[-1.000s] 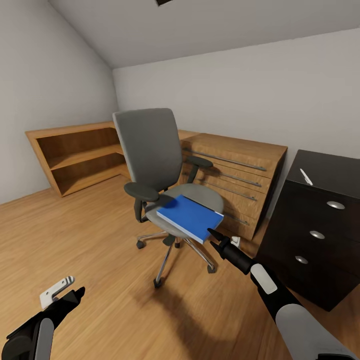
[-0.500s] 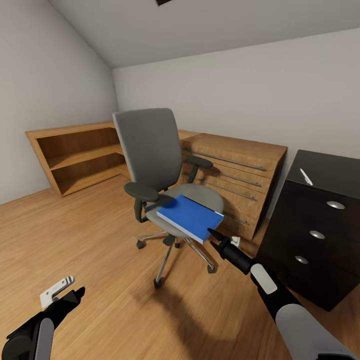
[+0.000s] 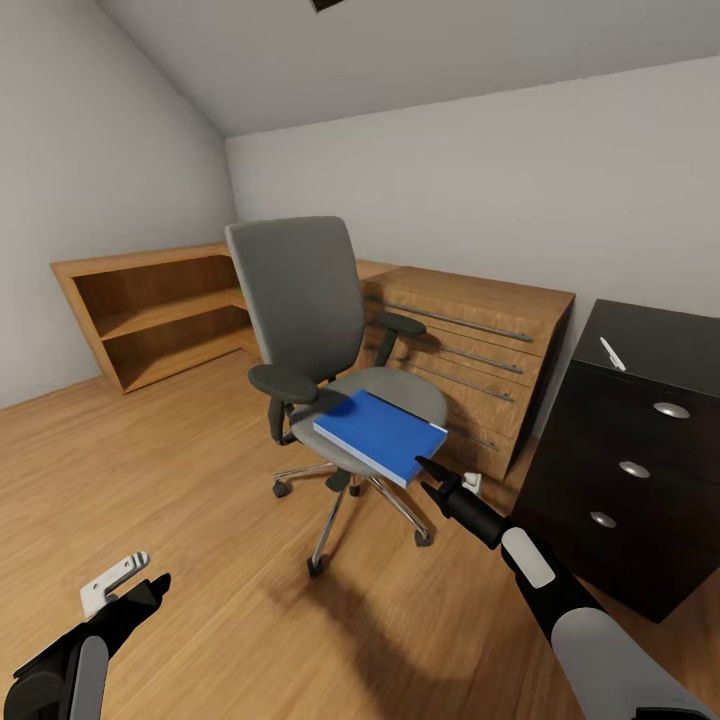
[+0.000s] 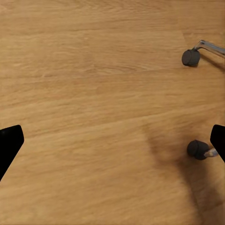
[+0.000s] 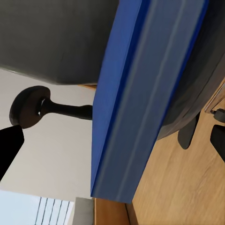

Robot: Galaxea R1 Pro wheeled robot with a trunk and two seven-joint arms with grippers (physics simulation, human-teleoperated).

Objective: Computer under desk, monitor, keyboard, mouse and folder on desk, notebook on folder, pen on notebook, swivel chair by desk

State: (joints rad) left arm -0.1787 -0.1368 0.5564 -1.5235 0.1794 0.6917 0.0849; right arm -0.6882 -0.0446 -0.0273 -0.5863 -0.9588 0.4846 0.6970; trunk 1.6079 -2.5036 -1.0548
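Observation:
The grey swivel chair stands mid-room on the wood floor. On its seat the bright blue folder lies flat, one corner jutting over the front edge. My right gripper is open just in front of that corner. In the right wrist view the folder's edge sits close ahead between the spread fingers of the right gripper, untouched. Low over the floor, my left gripper is open and holds nothing. A white pen lies on the black desk.
A light-wood drawer cabinet stands right behind the chair, and an open wooden shelf lines the left wall. The desk's drawer unit is close on the right. Chair casters are near my left gripper.

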